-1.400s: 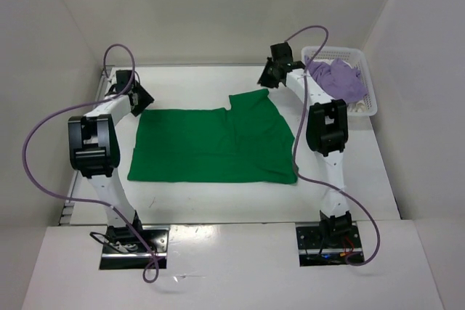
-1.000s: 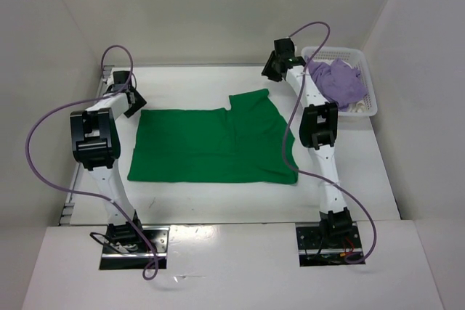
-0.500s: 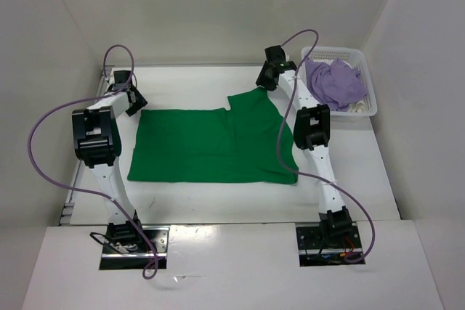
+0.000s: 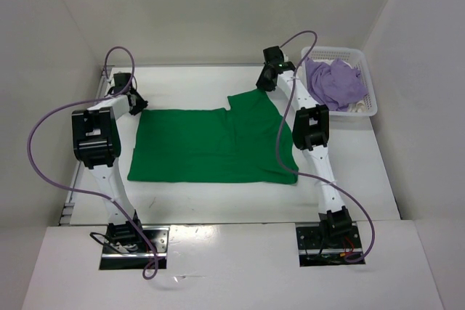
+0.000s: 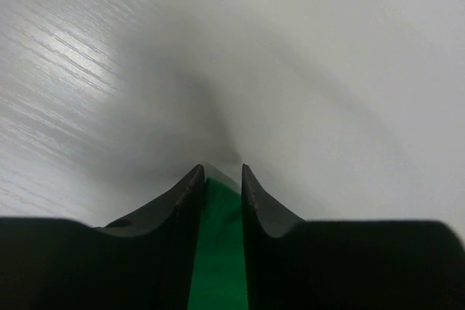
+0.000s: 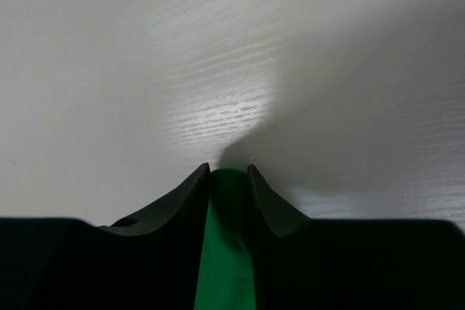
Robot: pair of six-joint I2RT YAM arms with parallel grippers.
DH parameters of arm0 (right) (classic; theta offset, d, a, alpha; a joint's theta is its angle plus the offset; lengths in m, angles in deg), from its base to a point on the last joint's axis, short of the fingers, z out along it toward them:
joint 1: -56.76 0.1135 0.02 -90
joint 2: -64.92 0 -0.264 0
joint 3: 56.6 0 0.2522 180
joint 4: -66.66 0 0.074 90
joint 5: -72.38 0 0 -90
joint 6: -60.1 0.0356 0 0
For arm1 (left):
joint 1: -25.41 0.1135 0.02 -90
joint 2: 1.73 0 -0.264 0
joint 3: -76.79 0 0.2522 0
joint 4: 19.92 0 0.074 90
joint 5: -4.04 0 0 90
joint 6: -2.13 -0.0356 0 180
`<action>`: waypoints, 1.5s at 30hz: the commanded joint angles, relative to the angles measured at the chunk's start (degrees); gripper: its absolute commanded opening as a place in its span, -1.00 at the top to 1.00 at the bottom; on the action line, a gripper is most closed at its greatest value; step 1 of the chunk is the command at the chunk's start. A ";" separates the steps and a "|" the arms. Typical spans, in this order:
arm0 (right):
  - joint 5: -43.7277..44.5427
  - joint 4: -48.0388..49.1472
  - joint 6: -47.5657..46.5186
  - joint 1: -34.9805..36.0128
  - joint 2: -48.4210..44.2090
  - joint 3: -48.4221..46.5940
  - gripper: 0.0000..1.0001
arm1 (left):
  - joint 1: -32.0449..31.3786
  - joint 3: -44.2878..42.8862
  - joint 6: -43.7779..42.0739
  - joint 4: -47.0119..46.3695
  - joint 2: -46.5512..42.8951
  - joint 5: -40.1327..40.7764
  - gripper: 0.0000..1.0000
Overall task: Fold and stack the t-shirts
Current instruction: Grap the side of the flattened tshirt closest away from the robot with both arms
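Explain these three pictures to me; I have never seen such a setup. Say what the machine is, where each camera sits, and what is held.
The machine is two white robot arms bolted at the near edge of a table. The wide picture looks down from above and behind them. The two close-ups come from cameras on the wrists. A green t-shirt lies spread flat. The left fingers and the right fingers, black at the bottom of those close-ups, each pinch a far corner of it; green cloth shows between them. At the far right a white basket holds a crumpled lavender t-shirt.
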 commanded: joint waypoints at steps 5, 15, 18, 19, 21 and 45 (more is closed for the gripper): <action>0.62 -1.14 -0.11 0.11 -2.39 -1.70 0.78 | 0.04 0.80 0.34 -0.66 -1.70 -1.70 0.60; 0.01 1.40 -0.11 0.11 -13.36 6.97 0.99 | 0.04 6.68 1.57 -2.59 -9.95 -0.03 0.99; -0.69 7.46 -0.11 0.11 -21.42 21.88 0.99 | 0.04 9.31 1.57 -2.59 -14.51 -0.03 1.00; -1.48 8.00 -0.11 0.11 -23.20 24.55 0.99 | 0.04 10.02 1.57 -2.59 -15.40 -0.03 1.00; -2.97 9.67 0.50 0.11 -29.51 32.11 0.99 | 0.04 11.52 0.95 -2.59 -18.56 -0.03 1.00; -5.52 12.05 6.48 0.11 -74.27 86.35 0.99 | 0.57 26.03 -0.89 6.72 -38.17 1.03 1.00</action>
